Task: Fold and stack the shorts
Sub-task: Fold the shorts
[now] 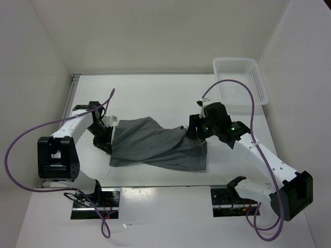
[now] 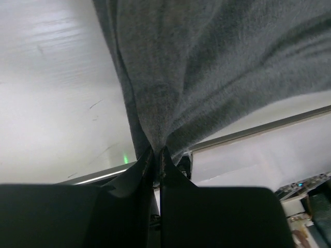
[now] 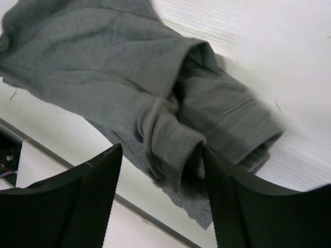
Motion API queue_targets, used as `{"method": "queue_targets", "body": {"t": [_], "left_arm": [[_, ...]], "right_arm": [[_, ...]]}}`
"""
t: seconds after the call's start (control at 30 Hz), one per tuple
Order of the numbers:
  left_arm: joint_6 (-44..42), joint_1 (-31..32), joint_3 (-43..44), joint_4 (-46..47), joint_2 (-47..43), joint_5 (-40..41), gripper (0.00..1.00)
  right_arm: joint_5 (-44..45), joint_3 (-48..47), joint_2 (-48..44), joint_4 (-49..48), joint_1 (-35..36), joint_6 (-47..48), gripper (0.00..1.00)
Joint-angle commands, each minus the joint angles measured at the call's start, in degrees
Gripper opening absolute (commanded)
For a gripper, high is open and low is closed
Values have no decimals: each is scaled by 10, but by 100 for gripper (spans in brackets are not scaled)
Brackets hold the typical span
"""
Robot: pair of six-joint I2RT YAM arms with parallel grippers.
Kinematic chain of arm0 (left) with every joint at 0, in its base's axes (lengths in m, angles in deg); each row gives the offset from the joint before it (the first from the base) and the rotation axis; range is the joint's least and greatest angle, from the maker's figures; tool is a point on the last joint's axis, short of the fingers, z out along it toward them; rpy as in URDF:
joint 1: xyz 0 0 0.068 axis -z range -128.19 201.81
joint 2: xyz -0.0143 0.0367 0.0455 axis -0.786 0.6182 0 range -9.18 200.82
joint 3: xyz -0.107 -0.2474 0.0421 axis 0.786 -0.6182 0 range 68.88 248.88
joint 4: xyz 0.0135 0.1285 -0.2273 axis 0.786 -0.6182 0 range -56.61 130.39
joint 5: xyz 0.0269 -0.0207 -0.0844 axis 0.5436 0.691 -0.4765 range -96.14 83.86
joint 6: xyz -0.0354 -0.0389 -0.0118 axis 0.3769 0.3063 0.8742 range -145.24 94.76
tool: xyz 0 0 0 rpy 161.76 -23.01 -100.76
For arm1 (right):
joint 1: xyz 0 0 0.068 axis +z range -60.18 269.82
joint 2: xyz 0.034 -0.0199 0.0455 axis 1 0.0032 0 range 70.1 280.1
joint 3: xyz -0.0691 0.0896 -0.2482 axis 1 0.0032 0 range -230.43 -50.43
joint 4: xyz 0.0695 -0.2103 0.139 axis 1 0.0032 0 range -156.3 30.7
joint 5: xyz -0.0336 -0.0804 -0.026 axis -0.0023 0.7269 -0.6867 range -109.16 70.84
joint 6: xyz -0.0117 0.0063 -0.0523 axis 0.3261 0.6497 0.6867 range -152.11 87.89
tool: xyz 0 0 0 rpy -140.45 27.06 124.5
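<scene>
Left end effector (image 2: 156, 153) low, tight on shorts (image 2: 207, 67).

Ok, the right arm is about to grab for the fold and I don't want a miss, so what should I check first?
1. Left gripper shut on the shorts: ok, fabric is pinched between its fingers.
2. Right gripper open: ok, fingers wide apart.
3. Fabric under the right gripper: ok, a bunched fold sits between its fingers.
4. Right fingers touching fabric: cannot tell.
5. Shorts flat: not ok, twisted and bunched.
6. Basket apart from the shorts: ok.
</scene>
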Motion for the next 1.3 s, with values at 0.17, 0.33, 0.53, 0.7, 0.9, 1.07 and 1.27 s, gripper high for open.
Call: {"method": "queue_targets", "body": {"t": [0.17,0.33,0.53,0.7,0.9,1.07,1.27], "left_arm": [[-2,20,-48,38,4,30,10],[-2,20,-54,43,4,42,10],[-2,20,-49,44,4,35,10],[-2,20,-49,38,4,21,12],[-2,20,-43,33,9,21,14],[-2,20,-30,15,9,27,23],[-2,20,28,-2,15,-7,43]], "right_arm": [[-57,-107,-68,38,4,59,77],[7,-126,82,-63,4,59,25],[3,-163,264,31,30,59,0],[-14,-104,234,111,43,15,0],[25,-163,307,192,130,-15,0],[28,-164,406,316,165,8,0],[124,-189,411,340,184,-23,0]]}}
